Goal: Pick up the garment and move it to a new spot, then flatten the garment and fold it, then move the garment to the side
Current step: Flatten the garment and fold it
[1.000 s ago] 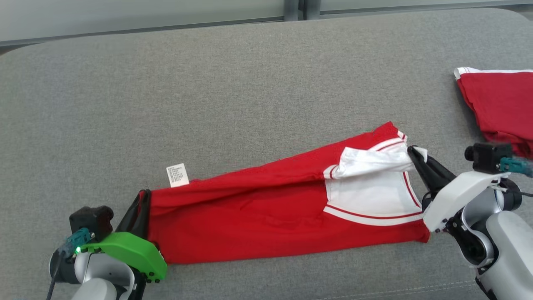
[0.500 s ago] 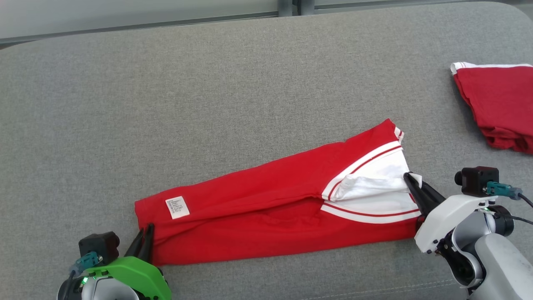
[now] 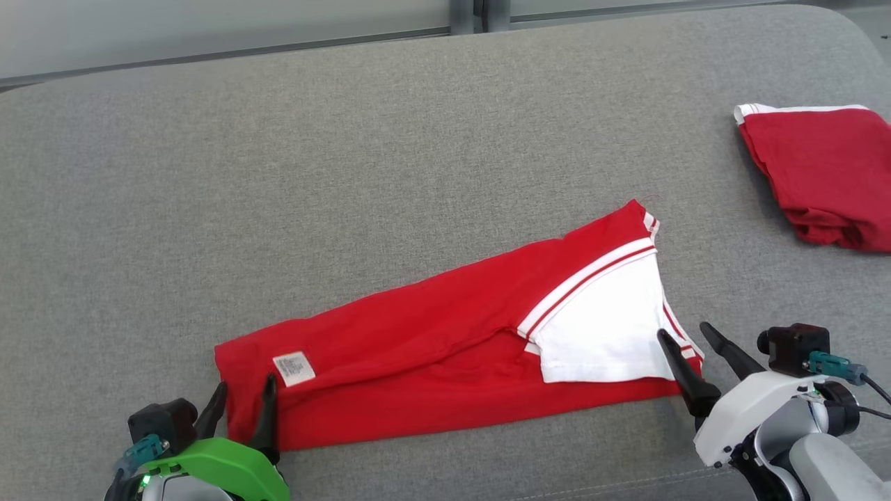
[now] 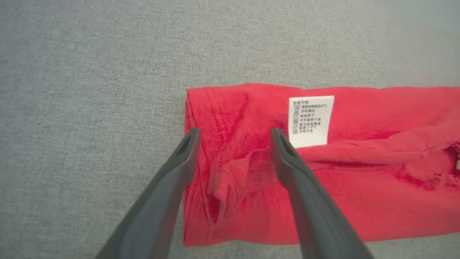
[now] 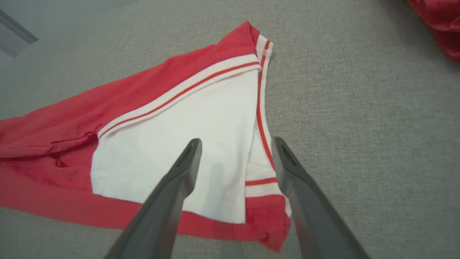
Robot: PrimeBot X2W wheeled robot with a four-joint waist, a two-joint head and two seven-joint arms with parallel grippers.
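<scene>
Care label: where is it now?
Head view, lower left: the care label lies on the red garment near its left end, just right of the open left gripper.

A grey, fabric-covered bench (image 3: 348, 174) carries two pieces. A long red garment (image 3: 431, 341) lies flat and slanted across its near middle, with a white panel at the right end and a white label (image 3: 293, 368) near the left end. A second red cloth (image 3: 821, 174), white-trimmed, lies well apart at the far right.

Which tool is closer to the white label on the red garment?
Left. The left tool is at the garment's end beside the label; the right tool is at the opposite end.
</scene>
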